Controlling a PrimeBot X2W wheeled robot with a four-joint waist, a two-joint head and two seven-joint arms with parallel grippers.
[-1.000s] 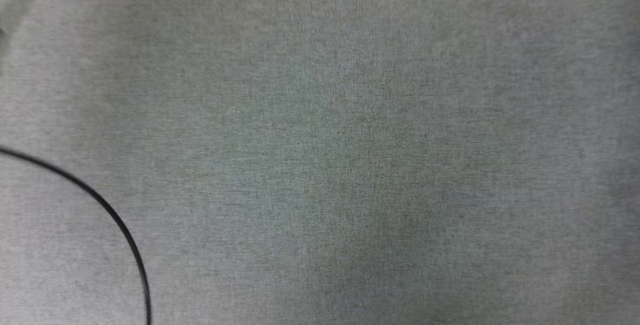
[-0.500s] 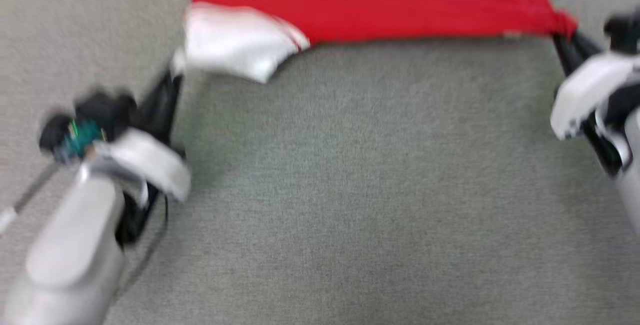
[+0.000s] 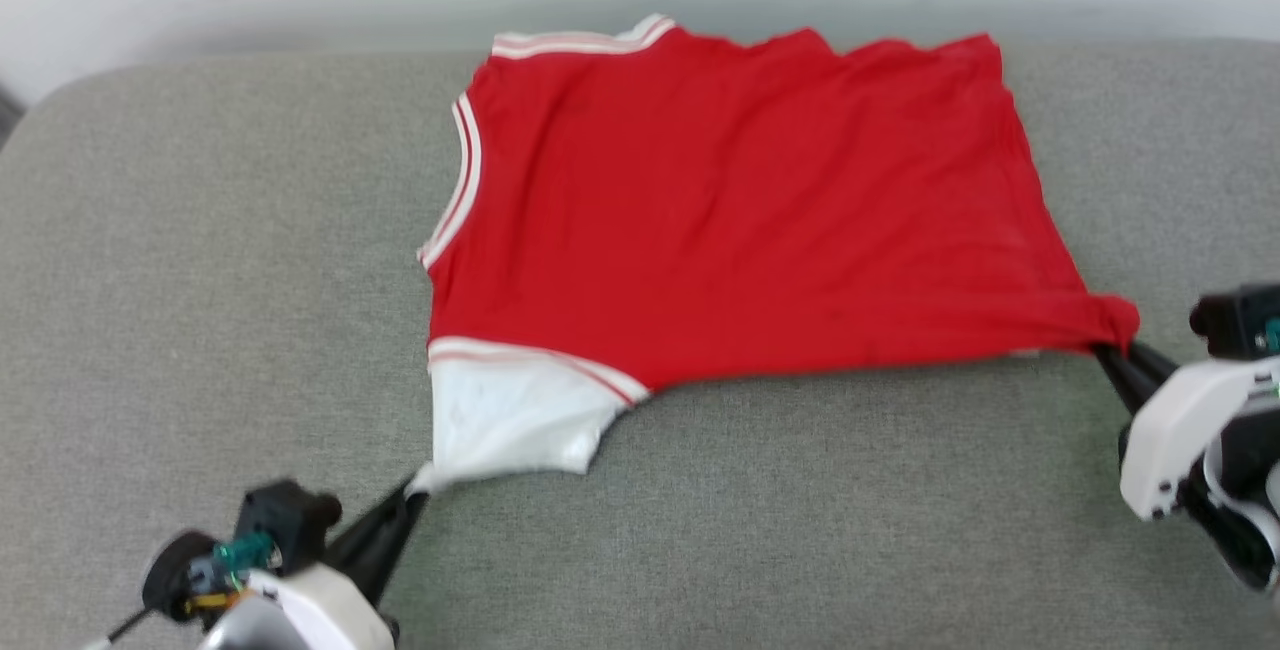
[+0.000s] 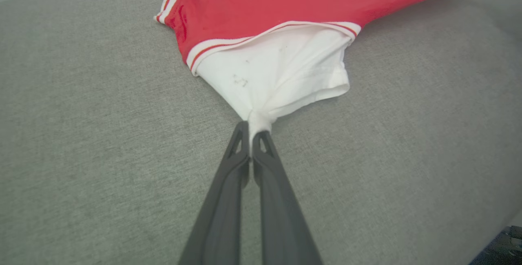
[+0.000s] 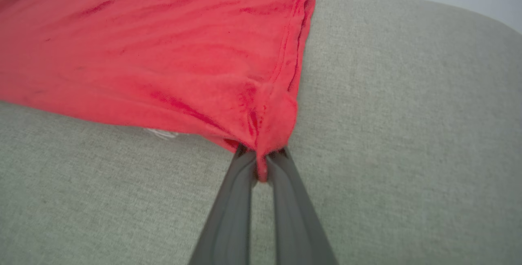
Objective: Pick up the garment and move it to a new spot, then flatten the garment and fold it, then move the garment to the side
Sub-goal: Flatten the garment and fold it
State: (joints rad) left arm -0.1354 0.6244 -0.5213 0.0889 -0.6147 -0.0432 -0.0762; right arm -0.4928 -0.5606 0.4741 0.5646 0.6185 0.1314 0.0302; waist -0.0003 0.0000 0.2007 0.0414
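**Jersey held taut by two corners on the cushion**

The garment (image 3: 740, 220) lies spread on the grey cushion (image 3: 200, 230), plain red side up, with its striped neck trim toward the far left and its hem to the right. The left hand (image 4: 253, 128) is clamped on the tip of the white sleeve (image 4: 281, 73), which bunches into a small knot between the fingers. The right hand (image 5: 261, 155) is pinched shut on the near hem corner (image 5: 267, 126), with red cloth gathered in its grip.

The hands sit well apart along the near side, so the edge between them runs straight and tight. This looks like a flattening hold: spreading the two near corners takes out slack while the far half rests on the cushion. Soft wrinkles show across the middle. The sleeve is drawn to a point and will likely need laying flat before any fold.
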